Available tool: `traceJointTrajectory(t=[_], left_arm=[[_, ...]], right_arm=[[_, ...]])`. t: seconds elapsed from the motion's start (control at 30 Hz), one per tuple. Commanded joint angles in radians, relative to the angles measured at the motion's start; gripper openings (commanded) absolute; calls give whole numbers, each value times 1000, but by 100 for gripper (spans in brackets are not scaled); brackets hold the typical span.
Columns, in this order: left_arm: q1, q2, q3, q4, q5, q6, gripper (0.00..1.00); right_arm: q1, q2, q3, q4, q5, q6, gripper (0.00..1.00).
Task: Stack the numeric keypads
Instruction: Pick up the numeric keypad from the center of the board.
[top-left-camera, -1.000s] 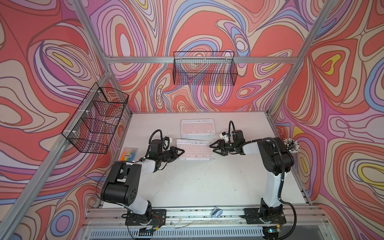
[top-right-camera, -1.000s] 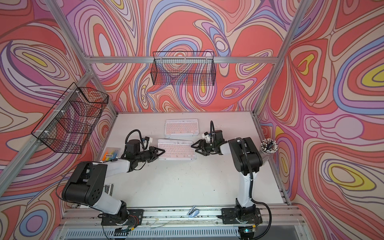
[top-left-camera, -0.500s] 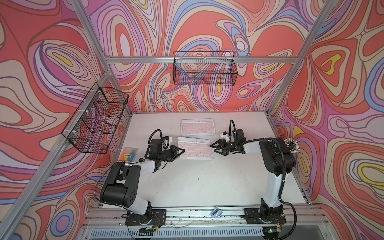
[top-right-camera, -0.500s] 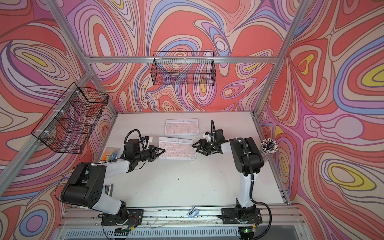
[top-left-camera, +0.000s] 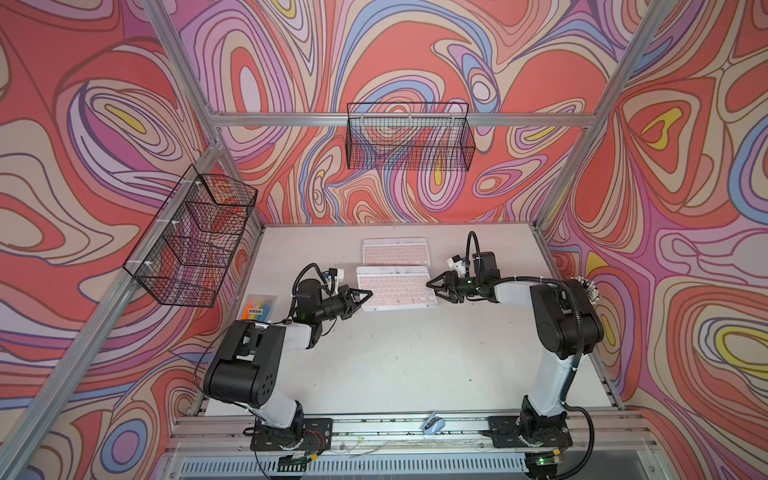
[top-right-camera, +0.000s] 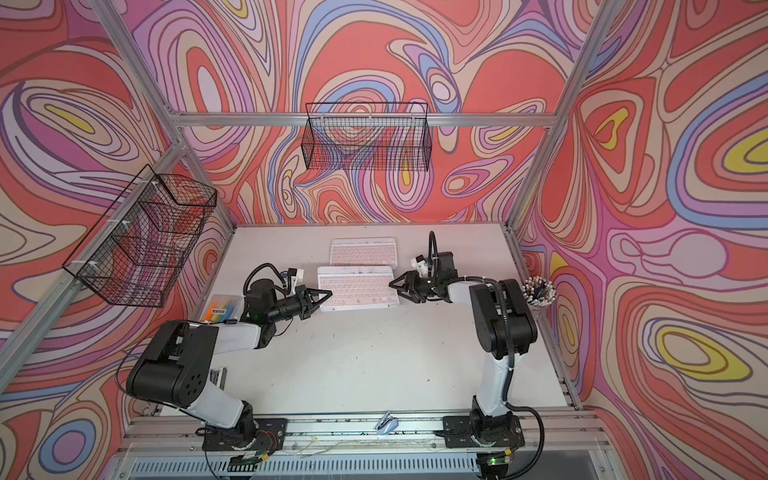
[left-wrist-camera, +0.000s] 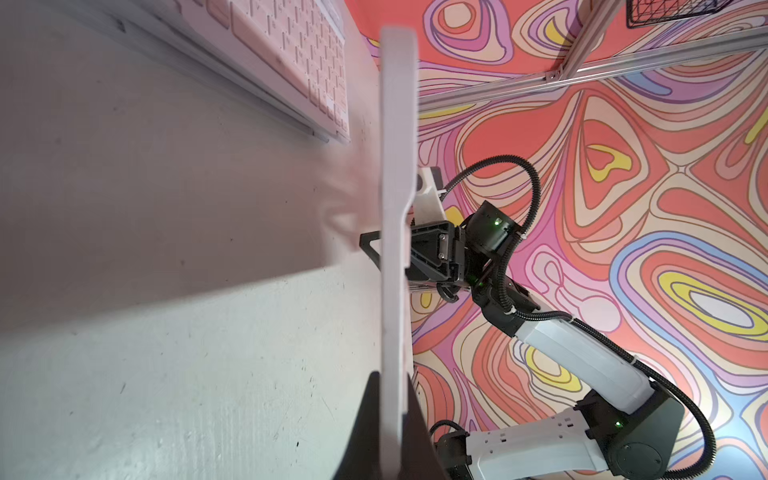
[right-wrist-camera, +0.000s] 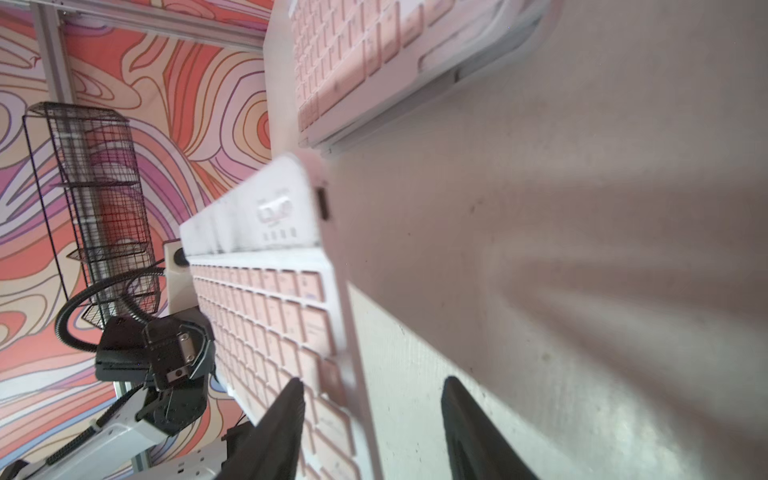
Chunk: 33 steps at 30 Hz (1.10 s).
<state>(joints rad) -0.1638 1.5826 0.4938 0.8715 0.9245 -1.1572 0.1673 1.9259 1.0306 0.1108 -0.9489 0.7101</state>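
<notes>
Nothing can be read for certain in any view. The near pink keypad (right-wrist-camera: 270, 316) has a raised logo and a row of small marks on its blank strip, blurred in the right wrist view, and its key legends, like those of the far pink keypad (right-wrist-camera: 332, 54), are too small to make out. At nine o'clock on the table (top-left-camera: 395, 365), the highlighter packet (top-left-camera: 259, 306) carries a dark label band with pale characters, also illegible.
</notes>
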Motion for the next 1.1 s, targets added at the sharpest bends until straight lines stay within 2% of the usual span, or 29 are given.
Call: traceJointTrajectory(t=[0.0, 0.2, 0.53, 0.93, 1.03, 1.07], left_arm=[[0, 14, -9, 105, 36, -24, 0], [0, 41, -14, 161, 41, -42, 0], [1, 105, -13, 259, 54, -96, 0], [2, 68, 11, 118, 41, -23, 0], [2, 65, 11, 107, 37, -17, 0], [1, 65, 11, 103, 38, -17, 2]], right_arm=[[-8, -36, -24, 131, -72, 78, 52], [-8, -28, -86, 396, -167, 257, 50], [-7, -4, -116, 525, -185, 337, 46], [-7, 0, -113, 516, -199, 333, 27], [-8, 2, -115, 524, -203, 336, 19], [-7, 1, -115, 527, -202, 337, 11]])
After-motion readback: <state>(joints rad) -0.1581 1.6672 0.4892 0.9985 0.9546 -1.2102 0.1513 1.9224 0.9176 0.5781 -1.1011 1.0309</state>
